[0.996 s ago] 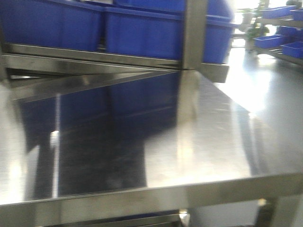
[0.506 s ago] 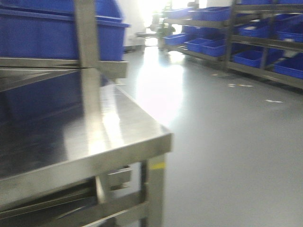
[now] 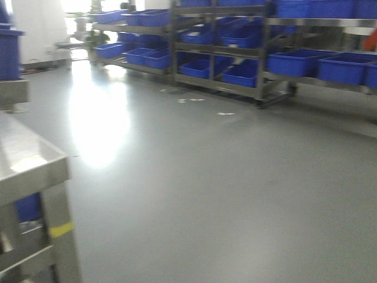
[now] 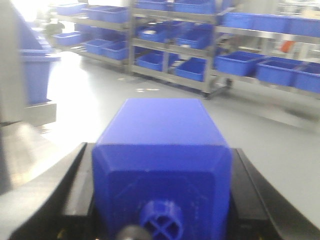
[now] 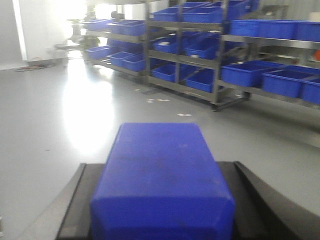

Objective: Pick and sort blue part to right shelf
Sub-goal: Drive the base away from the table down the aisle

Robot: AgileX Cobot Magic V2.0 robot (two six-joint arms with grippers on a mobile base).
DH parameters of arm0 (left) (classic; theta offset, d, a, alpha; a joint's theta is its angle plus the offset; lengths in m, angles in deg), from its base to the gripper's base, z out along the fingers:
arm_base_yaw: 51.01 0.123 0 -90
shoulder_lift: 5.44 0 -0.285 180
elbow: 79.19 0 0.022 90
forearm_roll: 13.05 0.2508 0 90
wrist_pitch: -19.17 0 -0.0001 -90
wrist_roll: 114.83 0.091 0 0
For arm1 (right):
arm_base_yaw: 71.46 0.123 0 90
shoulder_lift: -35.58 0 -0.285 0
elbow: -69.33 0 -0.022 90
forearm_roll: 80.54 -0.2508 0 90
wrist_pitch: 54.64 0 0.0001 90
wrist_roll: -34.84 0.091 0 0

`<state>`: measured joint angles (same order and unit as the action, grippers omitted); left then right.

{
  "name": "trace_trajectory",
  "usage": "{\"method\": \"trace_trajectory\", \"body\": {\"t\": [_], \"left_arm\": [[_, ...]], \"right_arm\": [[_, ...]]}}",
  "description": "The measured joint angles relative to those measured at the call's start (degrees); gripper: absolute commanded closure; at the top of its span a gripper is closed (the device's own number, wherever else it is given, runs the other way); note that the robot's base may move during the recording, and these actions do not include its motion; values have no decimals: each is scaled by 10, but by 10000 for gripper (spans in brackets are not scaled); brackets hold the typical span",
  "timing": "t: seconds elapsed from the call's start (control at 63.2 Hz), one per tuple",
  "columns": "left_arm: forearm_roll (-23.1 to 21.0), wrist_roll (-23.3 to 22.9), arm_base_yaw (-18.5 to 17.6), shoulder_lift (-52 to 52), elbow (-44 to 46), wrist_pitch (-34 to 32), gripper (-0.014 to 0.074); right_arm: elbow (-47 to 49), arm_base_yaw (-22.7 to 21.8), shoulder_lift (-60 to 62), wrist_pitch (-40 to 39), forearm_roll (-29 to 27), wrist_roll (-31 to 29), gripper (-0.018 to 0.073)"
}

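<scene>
1. The right gripper (image 5: 160, 167) is clamped on the blue part (image 5: 161, 145), with a black finger pressed to each long side.
2. The part lies lengthwise in the grip, its long axis running straight out along the fingers and away from the wrist. Its cap is out of sight from here, so I'm judging it to be the tall one mostly by its length.
3. The left gripper (image 4: 161, 147) is also closed, on a squat blue block (image 4: 162, 120) whose small round knob (image 4: 159, 226) faces back toward the wrist.
4. The shelf (image 3: 261, 59), a steel rack loaded with blue bins (image 3: 297, 62), stands across the bare grey floor (image 3: 194, 194), ahead and off to the right, well apart from both arms.
5. The steel table (image 3: 29, 168) only shows as a corner at the left edge of the front view.
6. As I see it, the part already points roughly at the rack and the right arm carries it. What separates them is open floor, so the base has to close that gap before either arm can reach.
</scene>
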<state>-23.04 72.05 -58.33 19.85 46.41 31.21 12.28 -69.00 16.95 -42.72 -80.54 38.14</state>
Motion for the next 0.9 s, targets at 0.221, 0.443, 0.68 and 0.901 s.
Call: {"method": "trace_trajectory", "body": {"t": [0.221, 0.443, 0.68, 0.901], "left_arm": [[0, 0, 0, 0, 0, 0, 230], [0, 0, 0, 0, 0, 0, 230], [0, 0, 0, 0, 0, 0, 230], [0, 0, 0, 0, 0, 0, 230]], "right_arm": [[0, 0, 0, 0, 0, 0, 147], [0, 0, 0, 0, 0, 0, 147], [0, 0, 0, 0, 0, 0, 147], [0, 0, 0, 0, 0, 0, 147]]}}
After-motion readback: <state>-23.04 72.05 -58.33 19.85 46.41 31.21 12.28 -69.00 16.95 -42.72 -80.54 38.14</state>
